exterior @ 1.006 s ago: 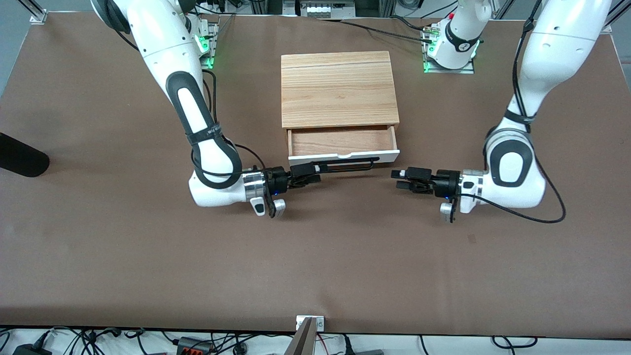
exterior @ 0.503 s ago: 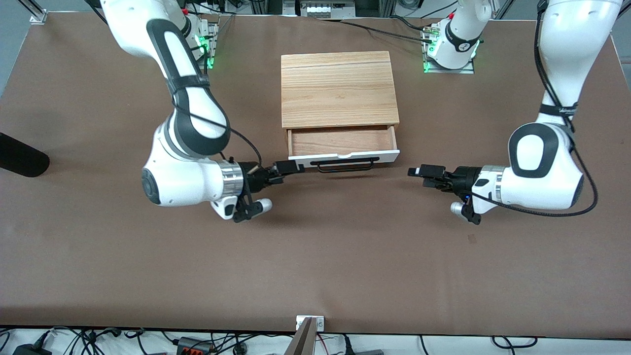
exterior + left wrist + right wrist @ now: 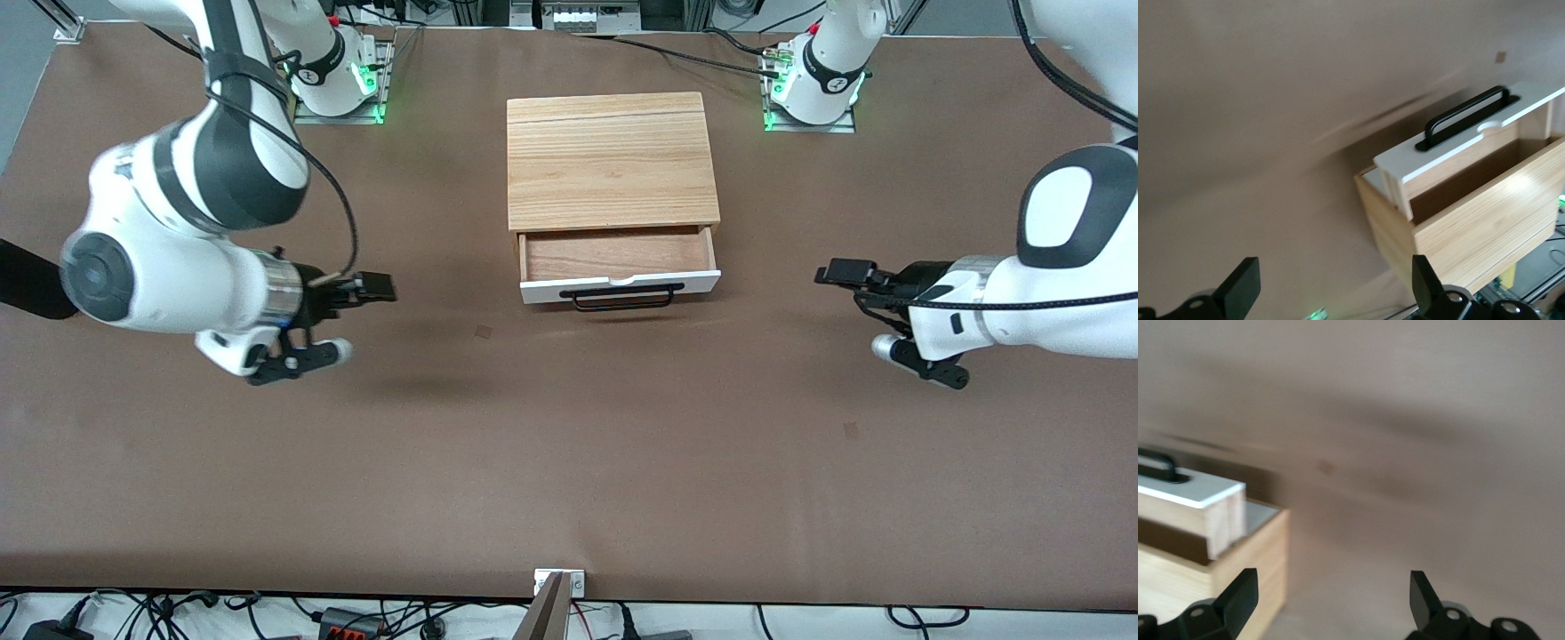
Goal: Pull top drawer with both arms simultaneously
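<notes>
The top drawer (image 3: 620,284) stands pulled out of the light-wood cabinet (image 3: 612,160), with its brown tray (image 3: 615,253) showing. Its black bar handle (image 3: 622,298) stands out from the white front. My right gripper (image 3: 380,286) is open and empty above the table, well off toward the right arm's end. My left gripper (image 3: 837,271) is open and empty above the table, toward the left arm's end. The drawer's white front (image 3: 1458,143) and handle (image 3: 1465,117) show in the left wrist view past the open left gripper (image 3: 1335,287). The right wrist view shows the open right gripper (image 3: 1331,593) and a drawer corner (image 3: 1191,492).
A black object (image 3: 36,280) lies at the table edge at the right arm's end. The arm bases (image 3: 338,80) with green lights stand beside the cabinet, farther from the front camera.
Both grippers have drawn away from the drawer toward their own ends of the table. The right gripper let go of the handle. The drawer stayed open.
</notes>
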Controlling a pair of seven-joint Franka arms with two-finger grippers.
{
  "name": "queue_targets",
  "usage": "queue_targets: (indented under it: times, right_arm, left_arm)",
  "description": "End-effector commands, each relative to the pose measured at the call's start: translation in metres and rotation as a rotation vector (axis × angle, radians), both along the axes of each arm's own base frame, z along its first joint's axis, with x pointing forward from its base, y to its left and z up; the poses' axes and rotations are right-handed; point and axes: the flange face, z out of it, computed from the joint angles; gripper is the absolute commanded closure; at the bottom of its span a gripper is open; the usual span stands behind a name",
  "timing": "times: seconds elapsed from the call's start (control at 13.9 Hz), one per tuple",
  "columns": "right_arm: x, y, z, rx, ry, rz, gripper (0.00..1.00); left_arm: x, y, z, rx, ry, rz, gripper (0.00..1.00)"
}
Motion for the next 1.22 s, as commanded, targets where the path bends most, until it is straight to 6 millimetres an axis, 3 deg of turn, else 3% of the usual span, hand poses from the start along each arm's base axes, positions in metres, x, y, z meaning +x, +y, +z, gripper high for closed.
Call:
queue_targets:
  times: [0.0,0.14,0.22,0.36,0.57,0.79,1.01,1.15]
  right_arm:
    - [0.004,-0.044,0.016,-0.109,-0.038,-0.056,0.00]
    - [0.012,-0.072,0.043,-0.127,-0.097,-0.081,0.00]
    - [0.012,-0.081,0.049,-0.141,-0.100,-0.097,0.00]
    - [0.012,-0.095,0.055,-0.227,-0.122,-0.118,0.00]
    - [0.016,-0.134,0.067,-0.239,-0.133,-0.177,0.00]
    - [0.010,-0.181,0.091,-0.172,-0.152,-0.234,0.00]
    - [-0.011,-0.192,0.130,-0.192,-0.200,-0.230,0.00]
    - [-0.024,-0.212,0.138,-0.174,-0.196,-0.267,0.00]
  left_arm:
    - [-0.002,0.014,0.037,0.127,-0.006,-0.020,0.00]
    - [-0.006,0.026,0.061,0.209,-0.018,-0.028,0.00]
    - [-0.010,0.029,0.067,0.237,-0.017,-0.030,0.00]
    - [-0.026,0.034,0.105,0.288,-0.076,-0.014,0.00]
    - [-0.055,0.051,0.126,0.339,-0.112,0.042,0.00]
    - [-0.084,0.060,0.131,0.383,-0.221,0.171,0.00]
    - [-0.111,0.080,0.130,0.390,-0.278,0.219,0.00]
    - [-0.122,0.083,0.127,0.389,-0.332,0.242,0.00]
